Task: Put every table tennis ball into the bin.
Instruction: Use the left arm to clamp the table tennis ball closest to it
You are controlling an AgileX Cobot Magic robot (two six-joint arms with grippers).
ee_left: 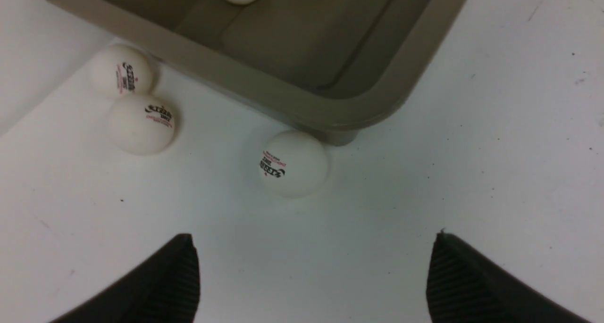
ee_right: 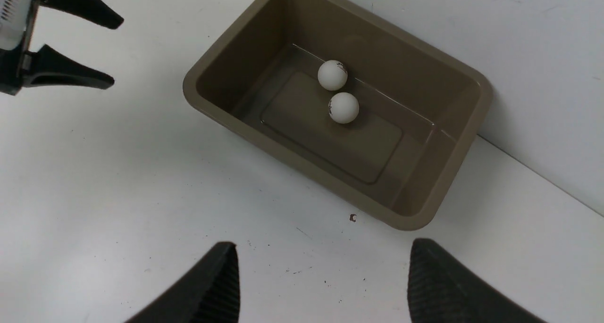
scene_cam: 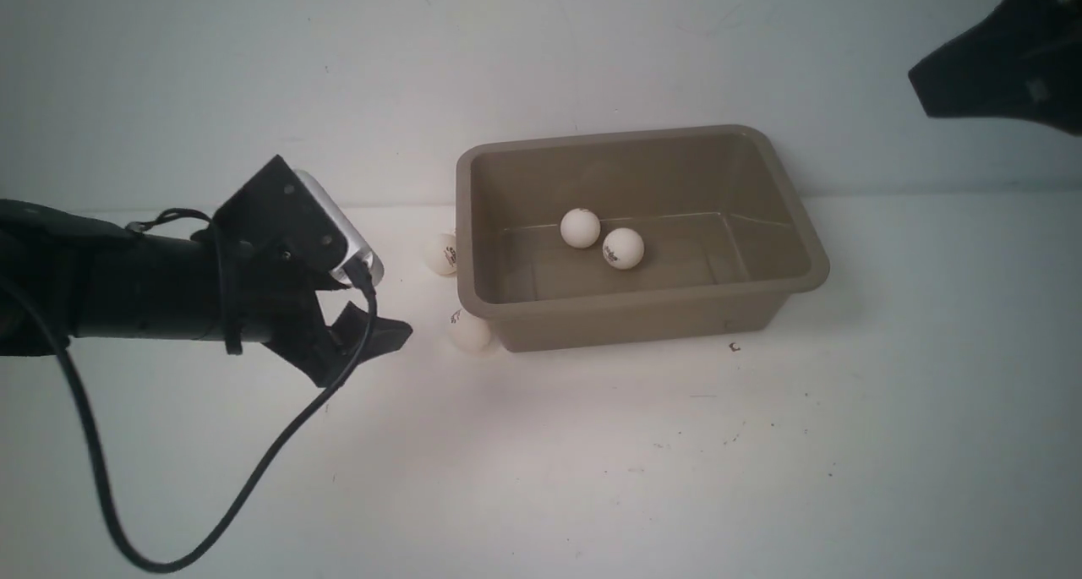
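Matte white counter (scene_cam: 592,477), flecked with small dark specks, runs back to a plain pale wall (scene_cam: 254,55). On it I see the bin (scene_cam: 642,313), a smooth taupe plastic tub with rounded corners, a flared rim and sloping walls. Two round white balls rest on its recessed floor, just beside each other: the rear ball (scene_cam: 580,227) and the front ball (scene_cam: 623,248).

Three more lie outside its left end. The corner ball (ee_left: 293,163) sits just beside the near corner, and the middle ball (ee_left: 141,124) and the wall-side ball (ee_left: 121,71) lie close together, all with dark printed logos.

My left fingers (ee_left: 165,280), black with ribbed pads, are spread wide and empty, facing the corner ball. The right fingers (ee_right: 207,290), equally ribbed, stand apart above the counter and grip nothing.
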